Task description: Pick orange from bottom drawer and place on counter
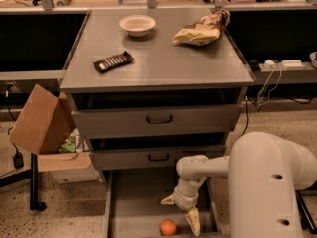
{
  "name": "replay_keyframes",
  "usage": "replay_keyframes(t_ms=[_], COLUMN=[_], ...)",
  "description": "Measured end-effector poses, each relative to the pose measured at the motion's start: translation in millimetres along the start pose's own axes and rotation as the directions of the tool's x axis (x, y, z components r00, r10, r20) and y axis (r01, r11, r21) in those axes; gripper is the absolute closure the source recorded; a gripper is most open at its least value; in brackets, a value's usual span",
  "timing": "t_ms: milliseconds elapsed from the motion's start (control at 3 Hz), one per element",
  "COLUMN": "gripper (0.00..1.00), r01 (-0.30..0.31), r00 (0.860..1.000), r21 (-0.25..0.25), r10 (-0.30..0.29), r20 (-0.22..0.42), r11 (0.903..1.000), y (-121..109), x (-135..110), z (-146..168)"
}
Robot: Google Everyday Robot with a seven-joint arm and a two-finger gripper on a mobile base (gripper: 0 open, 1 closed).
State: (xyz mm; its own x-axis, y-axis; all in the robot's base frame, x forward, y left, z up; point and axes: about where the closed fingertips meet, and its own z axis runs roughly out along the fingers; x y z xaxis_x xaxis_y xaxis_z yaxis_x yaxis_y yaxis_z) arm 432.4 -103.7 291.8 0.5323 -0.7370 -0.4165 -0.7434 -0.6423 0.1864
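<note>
My cream two-finger gripper (pixel 181 211): jaws apart, holding nothing, low inside the grey metal flat-floored bottom drawer (pixel 133 202), whose front end is cut off. Small round smooth orange fruit (pixel 168 227): on that floor, just beside one fingertip; no long axis. Broad flat grey metal counter (pixel 163 63): carries white bowl (pixel 136 24), dark bar (pixel 113 61), crumpled tan bag (pixel 202 29).

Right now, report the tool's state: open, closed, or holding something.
The tool is open and holds nothing; it hangs low in the bottom drawer, just right of the orange.
</note>
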Motion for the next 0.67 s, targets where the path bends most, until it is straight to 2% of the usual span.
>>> replay_keyframes(t_ms=[333, 667], gripper=[0.0, 0.0], r01=[0.083, 0.082], r00=[0.997, 0.997], r21=[0.014, 0.014], r10=[-0.083, -0.082], r20=[-0.007, -0.013], r11=[0.9965, 0.9965], y=[-14.4, -15.9], x=[9.9, 11.0], z=[18.9, 22.8])
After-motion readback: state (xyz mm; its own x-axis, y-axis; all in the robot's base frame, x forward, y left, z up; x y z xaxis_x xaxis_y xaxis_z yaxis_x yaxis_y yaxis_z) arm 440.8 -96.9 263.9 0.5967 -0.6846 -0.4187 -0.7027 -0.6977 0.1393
